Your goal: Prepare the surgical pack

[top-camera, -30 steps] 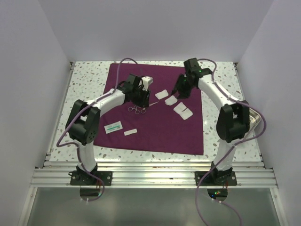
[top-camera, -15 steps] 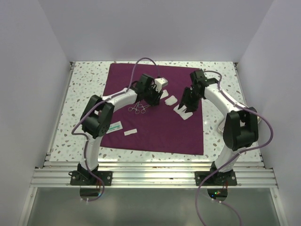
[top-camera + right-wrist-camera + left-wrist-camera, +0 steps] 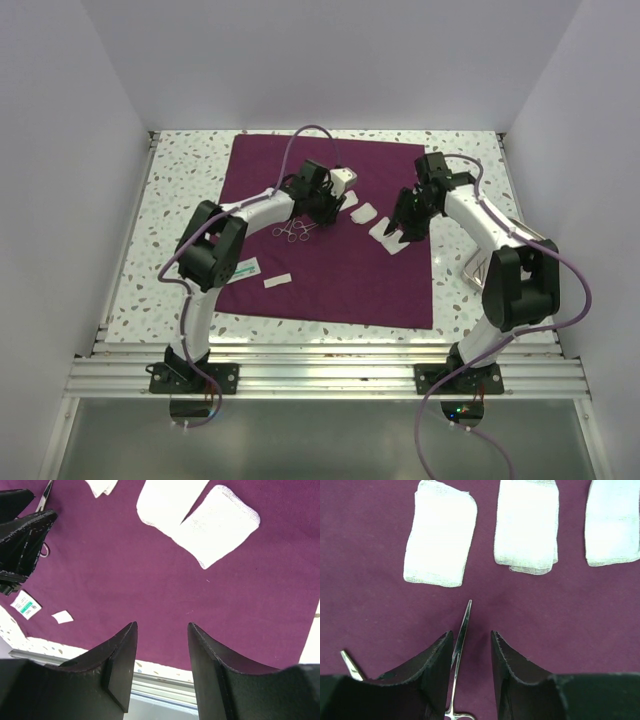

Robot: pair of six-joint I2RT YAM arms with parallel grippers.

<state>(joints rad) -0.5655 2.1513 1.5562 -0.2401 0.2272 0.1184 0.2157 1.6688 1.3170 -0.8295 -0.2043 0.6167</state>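
Note:
The surgical pack is a dark maroon drape (image 3: pixel 330 270) spread flat over the table. My left gripper (image 3: pixel 471 634) hovers low over the drape (image 3: pixel 380 610) with its jaws open. The tip of a steel instrument (image 3: pixel 464 625) lies on the cloth between them, close to the left finger and not gripped. Three white gauze squares (image 3: pixel 440 540) (image 3: pixel 526 527) (image 3: pixel 612 522) lie just ahead of it. My right gripper (image 3: pixel 162 625) is open over bare drape (image 3: pixel 150 570) with nothing between its fingers. Two overlapping gauze squares (image 3: pixel 225 525) lie beyond it.
A second instrument tip (image 3: pixel 350 664) shows at the left. A green-printed packet (image 3: pixel 241 268) and a small white piece (image 3: pixel 277 281) lie on the drape's near left. A steel tray (image 3: pixel 472 268) sits at the right edge, partly behind the right arm. Speckled tabletop (image 3: pixel 180 180) surrounds the drape.
My left gripper has moved right, toward the gauze row, with the instrument tip now between its jaws. My right gripper has swung nearer and rightward, over the right-hand gauze squares.

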